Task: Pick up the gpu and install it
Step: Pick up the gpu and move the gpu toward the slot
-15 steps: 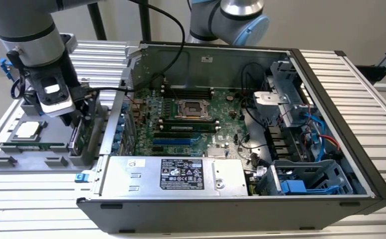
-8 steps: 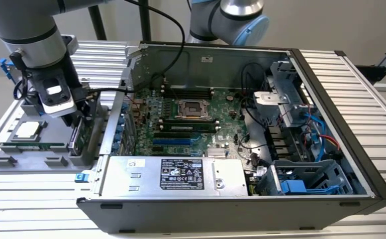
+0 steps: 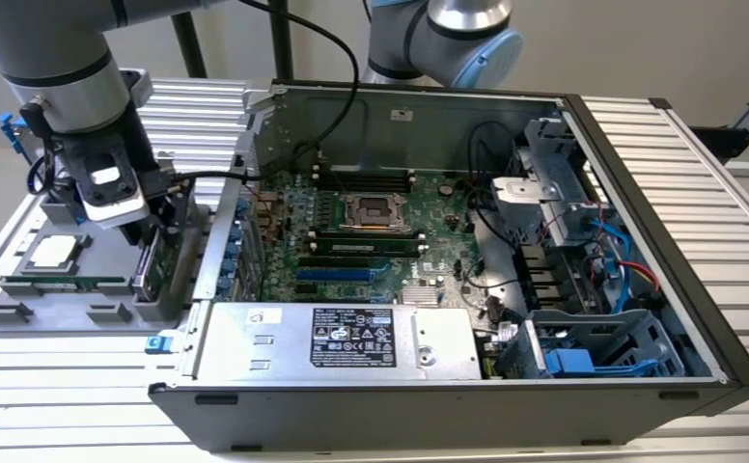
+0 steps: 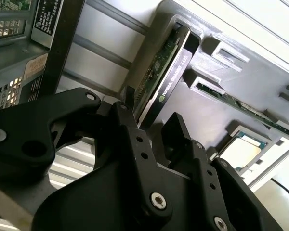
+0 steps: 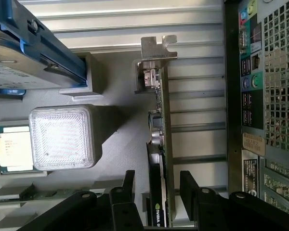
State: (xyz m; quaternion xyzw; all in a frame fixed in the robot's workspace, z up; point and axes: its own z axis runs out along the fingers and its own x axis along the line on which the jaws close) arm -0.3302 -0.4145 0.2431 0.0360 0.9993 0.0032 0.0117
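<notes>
In the exterior view the arm reaches down at that view's left, over a grey holder tray (image 3: 46, 325) beside the open computer case (image 3: 413, 415). Its gripper (image 3: 158, 231) hangs just above the gpu (image 3: 152, 268), which stands on edge in a slot of the tray; from here the fingers seem to reach the card's upper edge, though the arm's own body hides most of them. In the second wrist view the gripper (image 4: 151, 124) has its jaws spread, and the gpu (image 4: 167, 67) runs up between them, black face outward, with a memory stick (image 4: 241, 106) and a processor chip (image 4: 243, 151) seated further along the tray. In the first wrist view the gripper (image 5: 159, 185) straddles the gpu (image 5: 160, 139) with a gap on each side of the card, so nothing is held yet. A hard drive (image 5: 24, 57) in a blue frame lies well apart. The step in hand is the pick-up, at the point of grasping. A sound grip calls for pressing squarely on both faces while the card is upright in its slot.
</notes>
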